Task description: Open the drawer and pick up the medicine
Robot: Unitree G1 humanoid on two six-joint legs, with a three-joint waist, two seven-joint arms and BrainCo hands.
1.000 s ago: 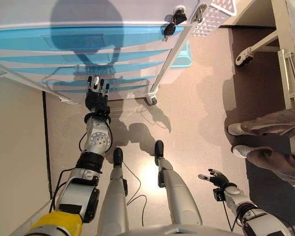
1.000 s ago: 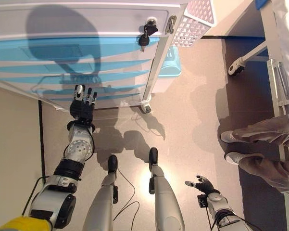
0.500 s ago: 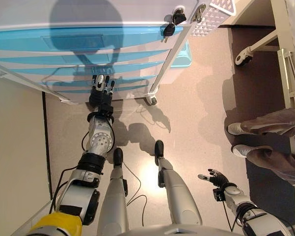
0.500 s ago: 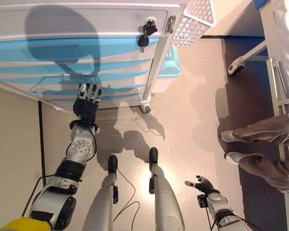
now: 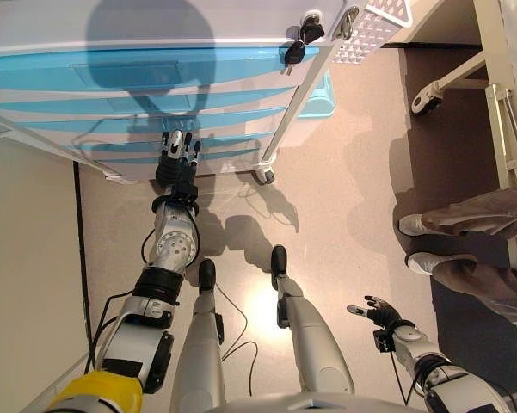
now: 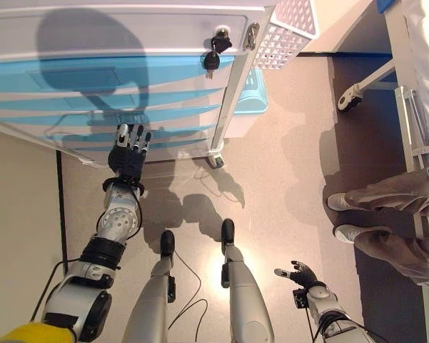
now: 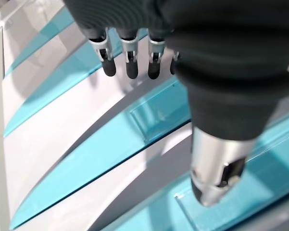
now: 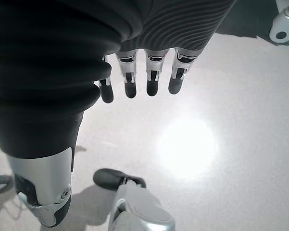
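I am standing on a pale speckled floor (image 5: 344,198) in front of a white wheeled cabinet (image 5: 34,26) whose front is stacked with translucent blue drawers (image 5: 155,73). A set of keys (image 5: 297,43) is hanging from a lock at the cabinet's top right corner, a white perforated basket (image 5: 374,21) is hanging off its right side, and a person's legs and shoes (image 5: 452,241) are showing well to the right.

I am reaching my left hand (image 5: 176,163) forward and low toward the lower drawer fronts, fingers (image 7: 130,60) straight and spread, thumb (image 7: 214,178) standing apart, nothing held. From the wrist view the fingertips are hovering just in front of a blue drawer front with a clear rectangular label holder (image 7: 158,115) on it; I cannot tell whether they are touching it yet. My right hand (image 5: 374,310) is hanging idle down at my right side, fingers loosely open and empty.

Every drawer is looking closed, so the medicine is not in sight; I am judging it to be lying inside one of them. The drawer fronts are looking like smooth, stiff plastic, probably slippery under my fingertips, so I am expecting to need to hook under the front's lower lip or edge, not press on its flat face. On runners it should slide lightly, and since the cabinet is on casters, a hard pull could roll the whole thing. The medicine itself is likely small and light, needing a gentle pinch.
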